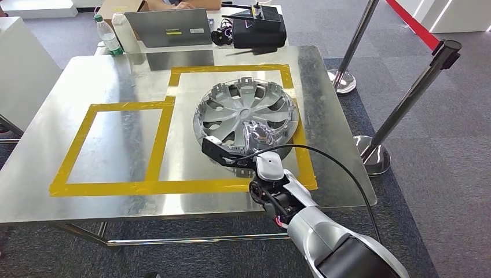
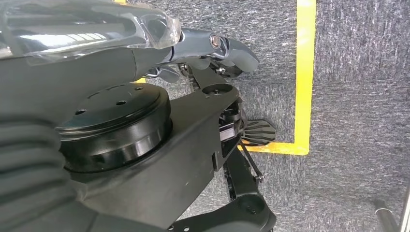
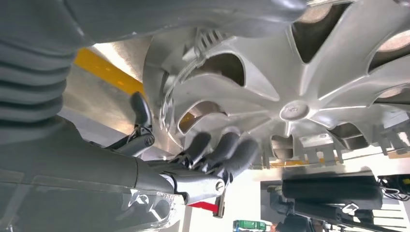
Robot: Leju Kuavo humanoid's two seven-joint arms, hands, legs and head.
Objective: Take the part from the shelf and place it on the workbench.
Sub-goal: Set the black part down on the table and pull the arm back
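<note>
Upper left of the head view: water bottle (image 1: 106, 35), then a grey laptop (image 1: 168, 28). Steel workbench (image 1: 104, 87) with yellow tape outlines (image 1: 157, 145). Centre-right: silver hubcap (image 1: 246, 110) lying flat inside the right outline. Right hand (image 1: 246, 152) at its near rim, fingers (image 3: 227, 150) open. Left hand (image 2: 212, 53): grip unclear.

grey carpet (image 1: 440, 145), steel table (image 1: 116, 87), stanchions (image 1: 405, 110)

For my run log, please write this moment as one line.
part: hubcap lying on workbench inside yellow tape | right hand: at hubcap's near rim, grip unclear | left hand: holds nothing, over carpet
</note>
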